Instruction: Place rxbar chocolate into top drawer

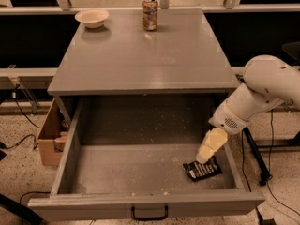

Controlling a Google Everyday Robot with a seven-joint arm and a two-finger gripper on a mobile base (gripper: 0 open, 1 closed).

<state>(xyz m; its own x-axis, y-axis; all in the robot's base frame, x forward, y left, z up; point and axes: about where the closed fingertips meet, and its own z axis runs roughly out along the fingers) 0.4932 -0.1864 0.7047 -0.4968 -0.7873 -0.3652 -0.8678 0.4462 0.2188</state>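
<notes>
The rxbar chocolate (202, 168), a flat black-wrapped bar with pale lettering, lies on the floor of the top drawer (140, 165) near its front right corner. The drawer is pulled fully out, grey, with pale crumbs on its floor and a black pull handle (149, 215) on its front. My gripper (209, 146), with pale yellowish fingers, hangs over the drawer's right side, just above the bar and apart from it, holding nothing. The white arm reaches in from the right.
On the grey table top (140, 55) stand a brown-gold drink can (150, 14) at the back and a pale bowl (92, 18) at the back left. A brown cardboard box (50, 137) sits on the floor left of the drawer. Cables lie on the floor.
</notes>
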